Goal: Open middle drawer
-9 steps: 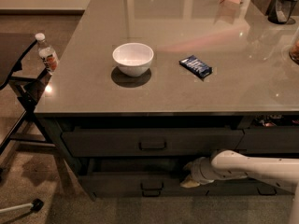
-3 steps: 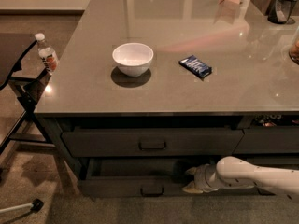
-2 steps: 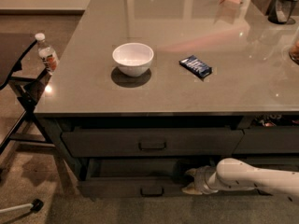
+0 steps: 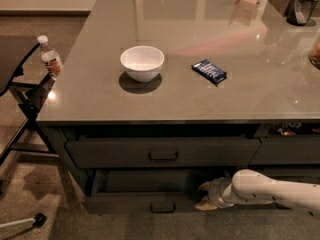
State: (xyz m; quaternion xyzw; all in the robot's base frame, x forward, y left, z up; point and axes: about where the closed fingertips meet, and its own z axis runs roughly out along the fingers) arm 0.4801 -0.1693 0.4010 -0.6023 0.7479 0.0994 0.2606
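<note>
One pincer [image 4: 202, 196] at middle drawer [image 4: 125, 203], right of its handle [image 4: 163, 207].

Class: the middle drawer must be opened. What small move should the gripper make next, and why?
Probably pull outward, toward the camera. The gripper sits at the right end of the middle drawer, by its front. The drawer is only partly out, showing a strip of interior.

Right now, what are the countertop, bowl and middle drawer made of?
Countertop: grey polished stone or laminate, mirror-like reflections.
Bowl: probably glazed ceramic, white, smooth sheen.
Middle drawer: matte dark grey, painted wood or metal, unclear.
Gripper sits at its front, right of the handle.
</note>
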